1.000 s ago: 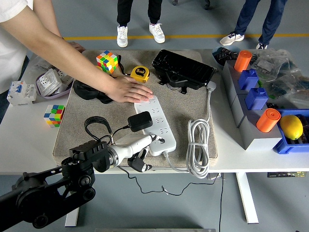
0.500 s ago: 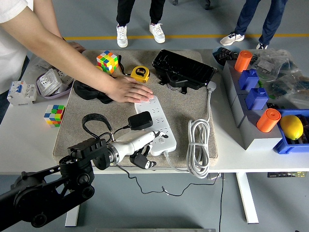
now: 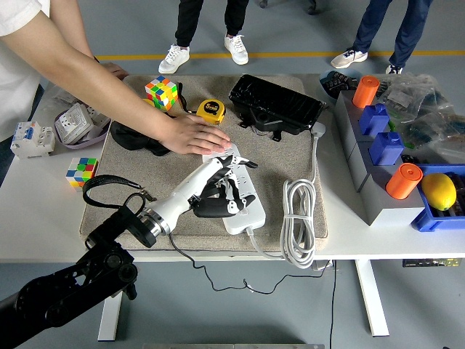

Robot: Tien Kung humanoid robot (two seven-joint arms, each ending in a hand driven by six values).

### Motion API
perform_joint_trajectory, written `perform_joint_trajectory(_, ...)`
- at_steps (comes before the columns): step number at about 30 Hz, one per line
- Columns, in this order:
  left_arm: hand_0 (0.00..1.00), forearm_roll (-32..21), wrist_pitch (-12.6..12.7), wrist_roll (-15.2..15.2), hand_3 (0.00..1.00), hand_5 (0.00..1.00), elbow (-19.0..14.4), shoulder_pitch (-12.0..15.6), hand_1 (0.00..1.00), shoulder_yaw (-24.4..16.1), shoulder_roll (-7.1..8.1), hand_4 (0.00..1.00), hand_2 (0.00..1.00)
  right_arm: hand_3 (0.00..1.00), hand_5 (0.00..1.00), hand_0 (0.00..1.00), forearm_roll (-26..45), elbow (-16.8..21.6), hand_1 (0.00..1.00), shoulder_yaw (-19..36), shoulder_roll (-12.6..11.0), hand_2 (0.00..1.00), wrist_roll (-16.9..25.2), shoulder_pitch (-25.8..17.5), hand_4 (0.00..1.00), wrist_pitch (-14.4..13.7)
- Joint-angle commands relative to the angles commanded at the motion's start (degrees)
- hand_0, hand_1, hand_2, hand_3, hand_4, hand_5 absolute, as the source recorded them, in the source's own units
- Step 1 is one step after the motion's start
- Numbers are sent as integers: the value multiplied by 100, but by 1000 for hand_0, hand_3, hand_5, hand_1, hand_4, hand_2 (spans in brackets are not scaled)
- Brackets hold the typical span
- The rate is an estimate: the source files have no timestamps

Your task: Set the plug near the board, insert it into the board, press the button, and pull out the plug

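Note:
The white power strip (image 3: 245, 212) lies on the tan mat (image 3: 145, 174), running from the mat's centre toward its near edge. A person's hand (image 3: 195, 137) presses flat on its far end. My left hand (image 3: 231, 182) reaches in from the lower left and lies over the middle of the strip, black fingers (image 3: 240, 161) fanned out, dark thumb below them. It covers the spot where the black plug sat, so the plug is mostly hidden. The plug's thin black cable (image 3: 207, 273) hangs off the table's near edge. My right arm is out of sight.
A coiled white cord (image 3: 298, 218) lies right of the strip. At the mat's far side are a black case (image 3: 276, 105), a yellow tape measure (image 3: 211, 110) and a Rubik's cube (image 3: 161, 92). Grey and blue bins (image 3: 378, 145) stand right, a second cube (image 3: 81, 172) left.
My left hand lifted from the strip's near end and swung up over its middle, covering the black plug, fingers now fanned out. The person's hand has stayed put.

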Motion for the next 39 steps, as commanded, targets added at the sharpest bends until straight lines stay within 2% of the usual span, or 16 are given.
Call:
perform_joint_trajectory(2, 256, -356, 73, -196, 652, 348, 102, 99, 447, -88, -39, 807, 523, 545, 254, 605, 15, -9, 590, -15, 3, 544, -1, 2, 794, -1)
perform_joint_trajectory(3, 569, -567, 119, -330, 644, 431, 156, 139, 646, -121, -54, 818, 659, 545, 254, 603, 20, -13, 591, -25, 4, 544, -3, 3, 794, -1)
perform_joint_trajectory(8, 569, -1364, 377, -809, 644, 431, 337, 212, 646, -143, -33, 818, 659, 545, 254, 603, 70, -40, 591, -82, 9, 544, -5, 18, 794, -1)
perform_joint_trajectory(9, 736, -1531, 427, -919, 672, 467, 367, 228, 736, -156, -20, 834, 736, 545, 254, 603, 74, -41, 590, -87, 9, 544, -5, 21, 794, -1)
perform_joint_trajectory(12, 736, -1853, 486, -1159, 672, 467, 407, 287, 736, -247, 14, 834, 736, 545, 254, 603, 107, -59, 590, -129, 11, 544, -8, 32, 794, -2)
perform_joint_trajectory(14, 736, -1890, 484, -1254, 672, 467, 413, 315, 736, -304, 30, 834, 736, 545, 254, 603, 149, -83, 590, -165, 17, 544, -11, 38, 794, -2)
perform_joint_trajectory(15, 780, -1900, 489, -1296, 740, 481, 418, 326, 794, -323, 37, 840, 806, 545, 255, 603, 179, -100, 591, -191, 22, 544, -11, 39, 794, -3)
perform_joint_trajectory(19, 780, -1924, 516, -1393, 740, 481, 425, 346, 794, -362, 60, 840, 806, 545, 255, 603, 280, -158, 591, -282, 33, 544, -11, 36, 794, -8)
perform_joint_trajectory(39, 768, -1928, 566, -1382, 737, 522, 443, 366, 756, -401, 99, 860, 769, 545, 257, 604, 352, -197, 591, -388, 10, 544, 7, 38, 794, -26)
